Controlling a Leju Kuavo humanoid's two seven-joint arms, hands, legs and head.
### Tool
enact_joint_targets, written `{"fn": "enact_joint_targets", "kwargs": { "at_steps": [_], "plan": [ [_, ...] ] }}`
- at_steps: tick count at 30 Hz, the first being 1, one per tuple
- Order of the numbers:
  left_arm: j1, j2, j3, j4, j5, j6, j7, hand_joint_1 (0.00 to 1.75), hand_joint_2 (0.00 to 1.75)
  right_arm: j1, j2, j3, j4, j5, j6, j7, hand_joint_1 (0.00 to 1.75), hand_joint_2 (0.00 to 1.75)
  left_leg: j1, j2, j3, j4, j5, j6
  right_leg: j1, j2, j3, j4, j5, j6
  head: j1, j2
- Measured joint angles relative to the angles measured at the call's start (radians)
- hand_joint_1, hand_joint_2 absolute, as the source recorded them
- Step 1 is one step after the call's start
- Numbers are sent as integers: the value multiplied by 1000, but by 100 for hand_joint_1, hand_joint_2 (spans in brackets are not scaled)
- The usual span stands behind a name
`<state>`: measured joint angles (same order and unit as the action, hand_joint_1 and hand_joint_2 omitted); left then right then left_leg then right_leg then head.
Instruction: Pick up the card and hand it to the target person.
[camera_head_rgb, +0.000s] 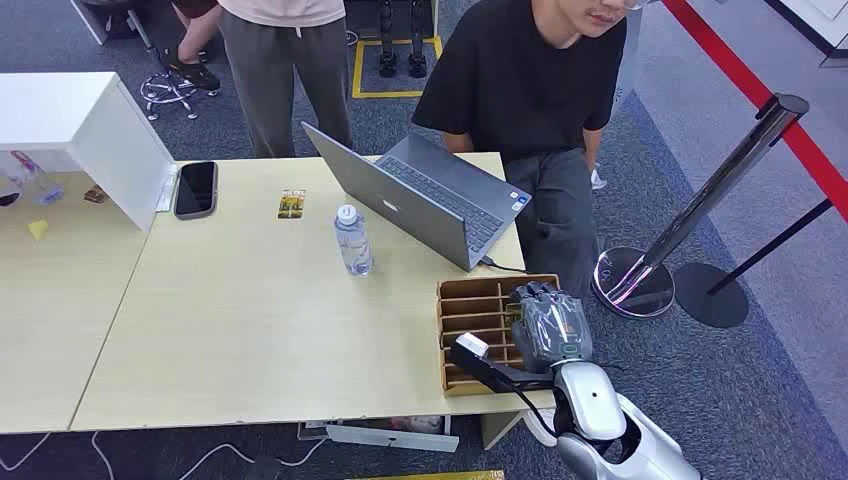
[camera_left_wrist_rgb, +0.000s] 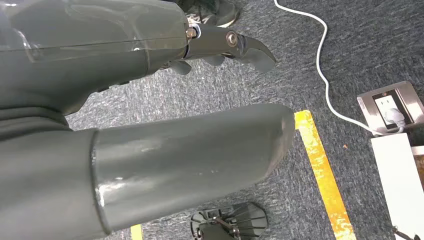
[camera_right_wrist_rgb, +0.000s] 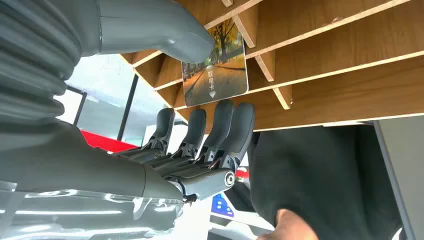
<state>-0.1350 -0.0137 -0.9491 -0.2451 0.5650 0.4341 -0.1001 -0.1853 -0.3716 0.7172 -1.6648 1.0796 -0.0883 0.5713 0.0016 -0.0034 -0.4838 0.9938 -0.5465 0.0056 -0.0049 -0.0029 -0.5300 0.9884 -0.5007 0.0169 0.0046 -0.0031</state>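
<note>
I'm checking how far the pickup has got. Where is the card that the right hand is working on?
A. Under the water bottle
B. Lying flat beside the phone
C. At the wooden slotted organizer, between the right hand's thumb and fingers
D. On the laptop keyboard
C: the right wrist view shows the card against the wooden organizer, with the right hand open around it, thumb and fingers not yet closed.

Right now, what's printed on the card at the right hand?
The card shows an autumn tree-lined path in orange-yellow; clearest in the right wrist view.
</note>
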Motion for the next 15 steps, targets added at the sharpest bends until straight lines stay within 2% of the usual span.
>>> {"fn": "enact_joint_targets", "kwargs": {
  "at_steps": [10,13,15],
  "plan": [
    [-2,0,0,0,1,-1,-6,0,0,0,3,0,0,1,14,2,85,175,0,0,0,0,0,0,0,0,0,0,0,0,0,0],
    [-3,0,0,0,1,-1,-7,0,0,0,3,0,0,0,18,7,94,175,0,0,0,0,0,0,0,0,0,0,0,0,0,0],
    [-3,0,0,0,2,-1,-7,0,0,-1,3,0,0,-1,20,9,112,175,0,0,0,0,0,0,0,0,0,0,0,0,0,0]
  ]
}}
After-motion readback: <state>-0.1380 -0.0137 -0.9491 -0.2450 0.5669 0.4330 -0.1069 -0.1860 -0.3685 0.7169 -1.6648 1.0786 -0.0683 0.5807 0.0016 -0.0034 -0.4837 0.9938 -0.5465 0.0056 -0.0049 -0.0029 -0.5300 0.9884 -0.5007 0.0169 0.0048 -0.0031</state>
